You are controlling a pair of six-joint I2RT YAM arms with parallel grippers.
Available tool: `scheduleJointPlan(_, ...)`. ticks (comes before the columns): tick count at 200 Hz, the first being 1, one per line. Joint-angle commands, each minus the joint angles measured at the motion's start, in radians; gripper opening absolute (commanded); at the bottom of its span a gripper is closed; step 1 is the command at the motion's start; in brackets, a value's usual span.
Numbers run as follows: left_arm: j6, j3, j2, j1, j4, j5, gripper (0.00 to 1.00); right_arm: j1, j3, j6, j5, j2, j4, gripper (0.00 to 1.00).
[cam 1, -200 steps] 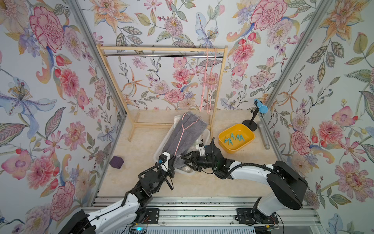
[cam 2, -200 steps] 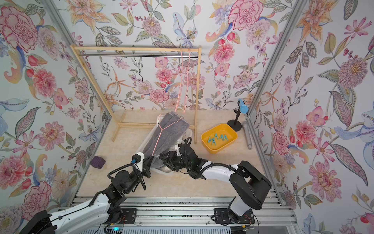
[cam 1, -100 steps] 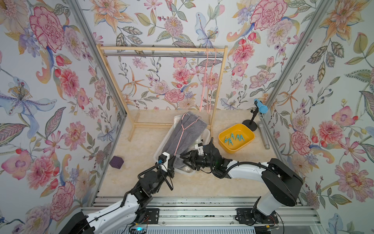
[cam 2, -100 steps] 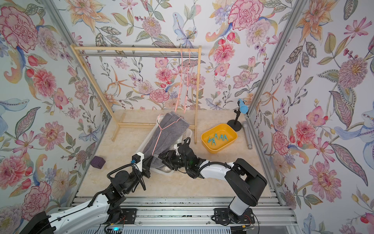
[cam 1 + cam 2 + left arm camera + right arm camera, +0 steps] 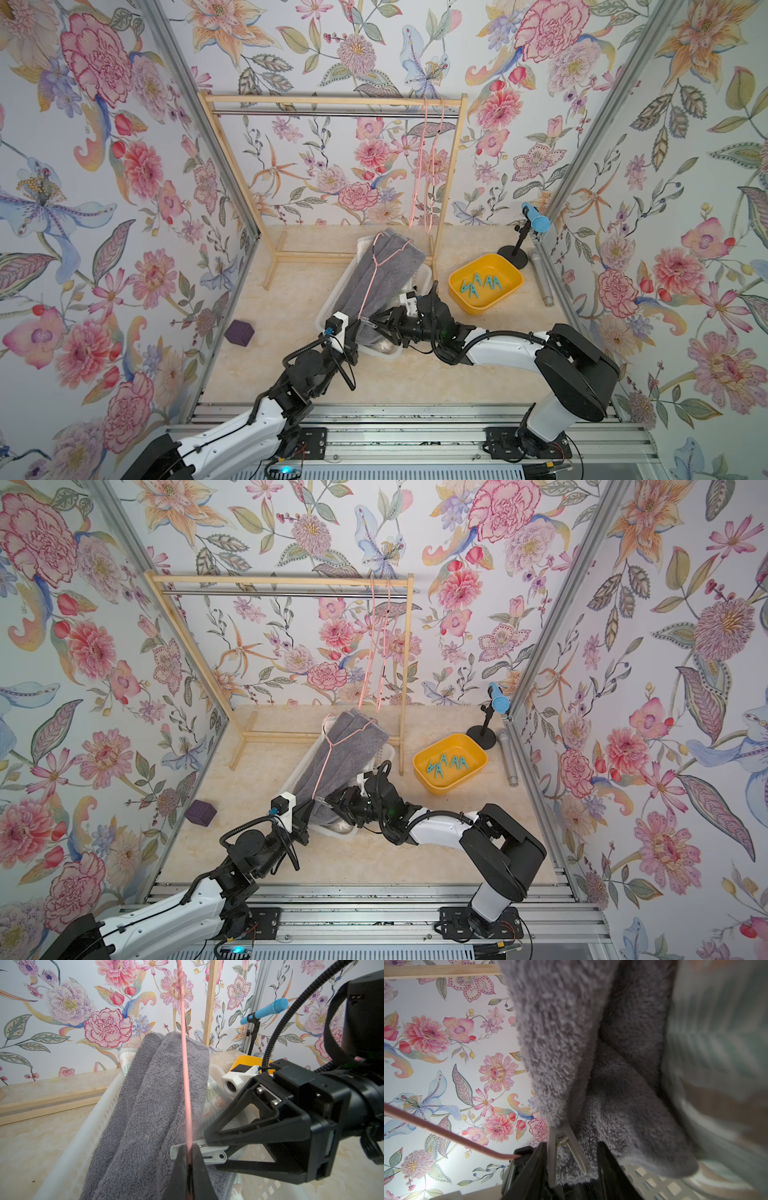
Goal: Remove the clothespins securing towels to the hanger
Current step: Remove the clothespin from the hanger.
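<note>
A grey towel point(image 5: 384, 274) lies over a white basket point(image 5: 332, 299), with a pink wire hanger point(image 5: 374, 270) on top of it. My left gripper point(image 5: 360, 320) is shut on the hanger's wire point(image 5: 185, 1064) at the near end of the towel point(image 5: 155, 1095). A pale grey-white clothespin point(image 5: 207, 1152) is clipped on the towel's edge right beside it. My right gripper point(image 5: 572, 1145) straddles this clothespin point(image 5: 562, 1147). One finger point(image 5: 543, 1147) touches a leg, while the other finger point(image 5: 601, 1147) stands clear, so the jaws are open. A striped towel point(image 5: 716, 1043) lies beneath in the basket.
A yellow tray point(image 5: 486, 306) to the right holds several teal clothespins point(image 5: 478, 284). Behind stands a wooden rack point(image 5: 332, 99) with two bare pink hangers point(image 5: 432, 166). A blue microphone on a stand point(image 5: 536, 222), a silver microphone point(image 5: 542, 278) and a purple cube point(image 5: 240, 332) are on the floor.
My right gripper has reached further toward the left gripper and now has the clothespin between its narrowing jaws. The left gripper has kept its hold on the hanger.
</note>
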Motion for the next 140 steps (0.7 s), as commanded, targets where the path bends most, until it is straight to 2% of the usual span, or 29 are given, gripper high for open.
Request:
scheduleJointPlan(1, 0.007, 0.018, -0.008, -0.008, 0.019, -0.005, 0.0, -0.003, 0.038, 0.025, 0.001, 0.02, 0.044, 0.39)
scheduleJointPlan(140, 0.005, 0.01, -0.016, -0.007, 0.018, -0.01, 0.0, 0.004, 0.079, -0.018, 0.0, 0.02, -0.029, 0.23)
